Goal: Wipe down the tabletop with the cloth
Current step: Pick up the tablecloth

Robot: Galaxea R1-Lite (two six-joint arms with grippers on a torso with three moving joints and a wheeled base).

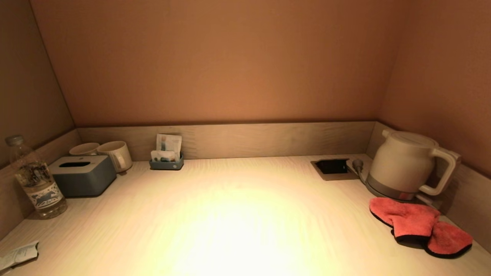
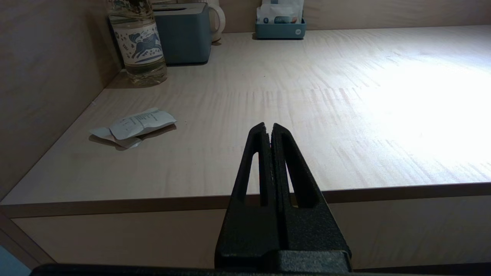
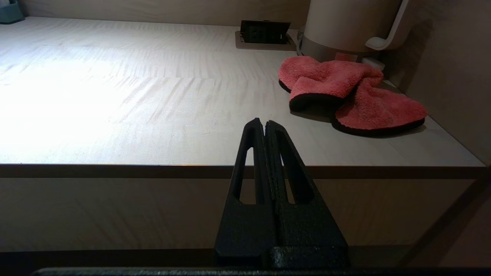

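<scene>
Head view shows the red cloth [image 1: 416,224] lying crumpled on the desk [image 1: 238,214] at the robot's right, just in front of the white electric kettle [image 1: 406,165] and near the side wall; nothing holds it. From this I judge the task has not really begun: the cloth is not yet picked up, and the whole wiping of the desk is left to do. The right claw [image 3: 266,123] is low before the desk's front edge, its fingers pressed together and empty, with the cloth ahead of it and a little to the side. The left claw [image 2: 268,127] is also closed on nothing, before the front edge on the left side. Farther out, a recessed socket [image 1: 333,167] is beside the kettle, and on the left are a water bottle [image 1: 35,178], a grey tissue box [image 1: 82,175], two cups [image 1: 115,154], a sachet holder [image 1: 166,158] and a crumpled paper [image 2: 132,126].
</scene>
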